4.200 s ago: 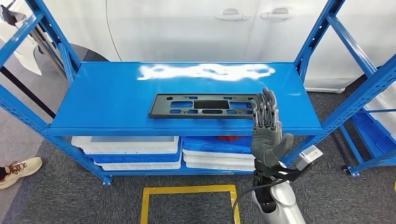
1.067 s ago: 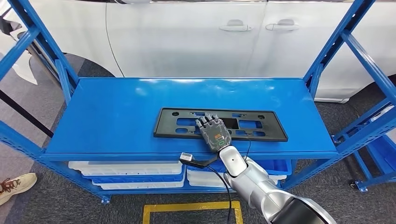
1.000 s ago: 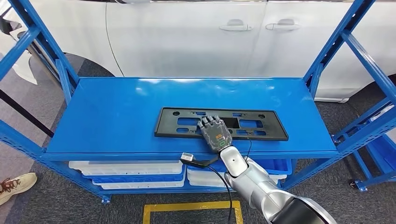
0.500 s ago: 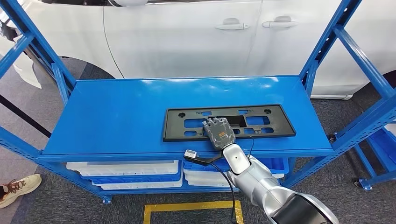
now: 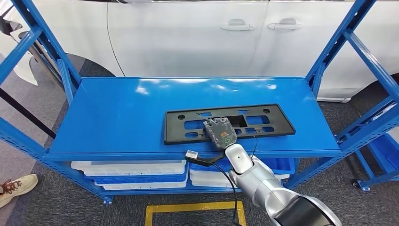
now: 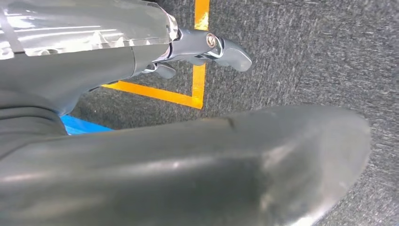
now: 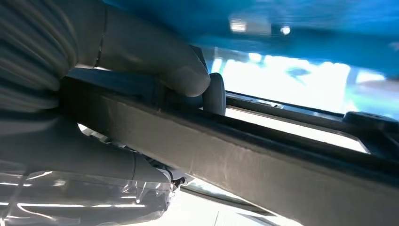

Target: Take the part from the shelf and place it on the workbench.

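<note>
right hand (image 5: 220,135) hides part's (image 5: 188,127) middle, shelf (image 7: 301,28) blurred

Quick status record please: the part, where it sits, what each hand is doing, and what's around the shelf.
part: black plastic frame, long, flat, with cutouts
location: top blue shelf, lying slightly askew
right hand: grips the frame's near edge, fingers through a cutout, thumb on the rim
left hand: hangs over the grey floor
below: white bins on the lower level
behind: white car
task state: part not yet off the shelf

Black slotted part (image 5: 263,121) on shelf (image 5: 117,113)
</note>
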Controlling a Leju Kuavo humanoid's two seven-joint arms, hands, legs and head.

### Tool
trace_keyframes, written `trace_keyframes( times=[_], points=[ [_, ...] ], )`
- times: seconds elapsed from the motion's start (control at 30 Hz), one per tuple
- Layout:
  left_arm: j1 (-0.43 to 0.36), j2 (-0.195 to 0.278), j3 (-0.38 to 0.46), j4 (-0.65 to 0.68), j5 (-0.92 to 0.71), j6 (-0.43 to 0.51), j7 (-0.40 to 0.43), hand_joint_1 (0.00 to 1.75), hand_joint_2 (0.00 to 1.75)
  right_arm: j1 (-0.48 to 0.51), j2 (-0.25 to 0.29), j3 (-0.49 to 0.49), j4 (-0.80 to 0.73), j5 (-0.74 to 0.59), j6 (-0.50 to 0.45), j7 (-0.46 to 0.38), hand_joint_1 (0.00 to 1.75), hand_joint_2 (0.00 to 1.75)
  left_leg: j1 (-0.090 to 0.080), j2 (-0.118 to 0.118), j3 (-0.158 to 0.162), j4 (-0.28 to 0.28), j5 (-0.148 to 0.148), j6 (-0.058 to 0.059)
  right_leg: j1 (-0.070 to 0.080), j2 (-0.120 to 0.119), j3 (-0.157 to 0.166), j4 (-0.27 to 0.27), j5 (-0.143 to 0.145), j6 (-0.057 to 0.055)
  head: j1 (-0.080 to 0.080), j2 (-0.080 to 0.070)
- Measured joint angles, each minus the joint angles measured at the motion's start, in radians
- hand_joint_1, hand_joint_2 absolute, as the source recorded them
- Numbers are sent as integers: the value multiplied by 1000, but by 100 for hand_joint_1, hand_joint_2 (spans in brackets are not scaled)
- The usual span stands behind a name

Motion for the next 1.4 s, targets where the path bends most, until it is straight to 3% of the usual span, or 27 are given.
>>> trace_keyframes(
  times=[0.07,0.13,0.17,0.23,0.27,0.33,0.4,0.47,0.53,0.57,0.6,0.63,0.73,0.8,0.9,0.97,1.03,1.07,1.1,1.23,1.33,1.37,1.4],
  points=[
    [1,0,-1,0,0,0,-1,0,0,14,0,-11,-24,-2,0,-16,175,175,-1,-1,-2,0,0,0,-1,0,-34,69,-16,1,0,0],
    [3,0,-1,0,0,2,-9,0,0,33,0,-31,-68,-15,0,-51,175,175,-1,-2,0,1,-1,-1,-1,0,-17,28,25,-2,0,0],
    [3,0,-1,0,0,5,-18,0,0,50,0,-50,-114,-38,0,-95,175,175,-1,-3,2,2,-2,-3,-1,0,10,-31,62,-6,0,0],
    [1,0,-1,0,0,11,-34,0,0,95,5,-116,-248,-142,0,-278,175,175,-5,-4,2,6,-7,-11,3,1,69,-162,118,-17,0,0],
    [0,0,-2,0,0,13,-40,0,0,120,15,-166,-326,-235,0,-420,175,175,-6,-4,0,8,-8,-15,5,1,86,-205,130,-21,0,0],
    [-2,1,-2,0,0,12,-47,0,0,161,42,-265,-449,-463,0,-686,175,175,-8,-4,-3,9,-10,-25,7,1,92,-224,126,-29,0,0],
    [-5,1,-2,0,0,3,-54,0,0,201,53,-319,-571,-731,2,-813,175,175,-6,-4,-5,16,-19,-35,4,-2,97,-228,126,-38,0,0],
    [-6,2,1,0,0,-12,-66,0,0,259,9,-296,-810,-1075,36,-828,175,175,-4,-3,-38,92,-69,-44,1,-13,101,-232,125,-46,0,0],
    [2,5,6,0,0,-27,-85,0,0,301,-58,-230,-1089,-1424,146,-828,175,175,-2,-2,-95,229,-136,-51,1,-16,101,-230,121,-53,0,0],
    [6,6,9,0,0,-32,-93,0,0,315,-76,-204,-1195,-1542,241,-828,175,175,0,-2,-114,279,-150,-53,2,-12,102,-230,120,-54,0,0],
    [7,7,12,0,0,-35,-101,0,0,333,-85,-188,-1290,-1621,360,-828,175,175,1,-2,-119,297,-145,-54,2,-6,105,-229,118,-55,0,0],
    [5,8,15,0,0,-35,-107,0,0,356,-87,-181,-1369,-1659,487,-828,175,175,2,-2,-107,275,-120,-52,2,-2,110,-229,116,-54,0,0],
    [-2,9,23,0,0,-30,-120,0,0,401,-79,-181,-1518,-1711,783,-827,175,175,-2,-1,-21,90,-25,-35,7,2,123,-225,107,-49,0,0],
    [-6,10,28,0,0,-24,-125,0,0,410,-73,-179,-1545,-1751,870,-825,175,175,-7,-1,3,30,-16,-26,10,3,119,-221,108,-40,0,0],
    [-8,9,34,0,0,-15,-125,0,0,430,-72,-168,-1549,-1775,917,-825,175,175,-5,-3,0,13,-10,-14,9,2,110,-217,106,-23,0,0],
    [-9,8,36,0,0,-12,-125,0,0,439,-72,-159,-1549,-1782,934,-825,175,175,-1,0,-4,4,1,-4,7,1,90,-163,55,-14,0,0],
    [-10,8,40,0,0,-7,-124,0,0,446,-73,-147,-1548,-1793,940,-812,175,175,-2,2,-14,3,10,1,4,0,49,-48,-24,-7,0,0],
    [-10,8,42,0,0,-5,-123,0,0,446,-73,-140,-1546,-1802,935,-799,175,175,-2,4,-22,4,15,1,3,0,32,5,-50,-6,0,0],
    [-10,8,43,0,0,-2,-122,0,0,444,-74,-134,-1545,-1810,927,-783,175,175,-3,5,-29,6,19,1,2,0,28,34,-58,-5,0,0],
    [-12,8,44,0,0,0,-117,0,0,430,-77,-122,-1540,-1824,897,-749,175,175,-3,5,-50,12,32,-3,-1,0,83,-32,-9,-6,0,0],
    [-12,8,44,0,0,0,-117,0,0,430,-77,-121,-1540,-1824,896,-748,175,175,-3,5,-51,13,32,-3,-1,0,86,-36,-7,-6,0,0],
    [-12,8,44,0,0,-1,-116,0,0,424,-78,-115,-1535,-1827,881,-744,175,175,-4,4,-55,14,36,-7,1,0,116,-86,5,-9,0,0],
    [-13,9,44,0,0,-1,-114,0,0,416,-85,-100,-1524,-1834,852,-742,175,175,-4,3,-61,13,46,-17,1,0,140,-138,25,-19,0,0]
  ],
)
